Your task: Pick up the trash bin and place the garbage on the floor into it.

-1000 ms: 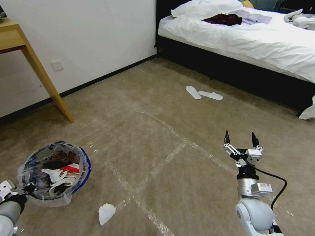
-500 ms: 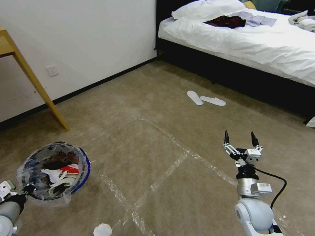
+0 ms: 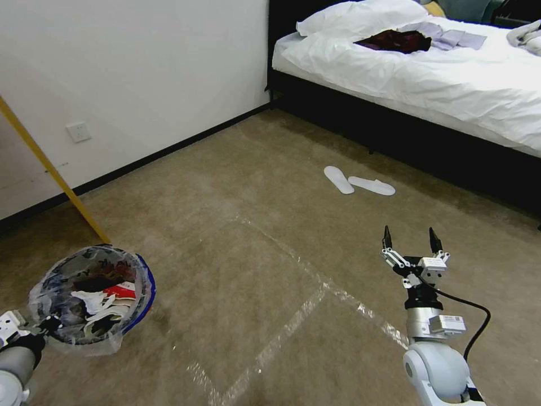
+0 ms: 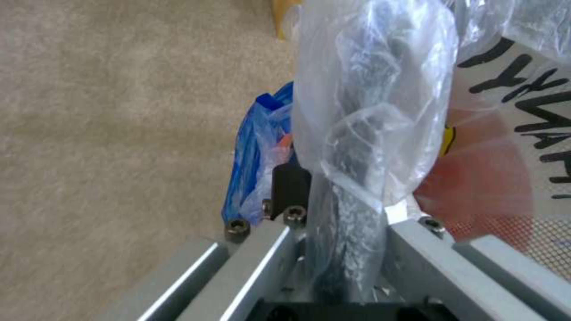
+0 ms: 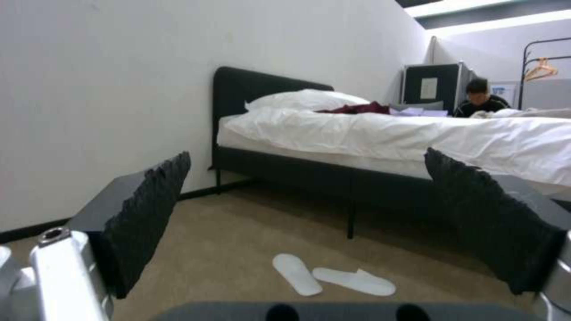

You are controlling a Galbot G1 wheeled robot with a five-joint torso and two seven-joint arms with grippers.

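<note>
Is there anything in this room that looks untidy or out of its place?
Two white slippers lie loose and splayed on the floor near the bed, and dark red clothing is heaped on its cover. The trash bin hangs from the left gripper, tilted.

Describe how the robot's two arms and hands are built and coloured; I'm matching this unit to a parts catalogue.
The right arm is silver-grey with a rounded joint, a metal cylinder wrist bearing a small labelled white box, and a looping black cable. Its right hand has white linkages and two black pointed fingers with ridged pads. The left arm is grey with a black cuff; the left hand shows silver bars, hex bolts and a black finger.
</note>
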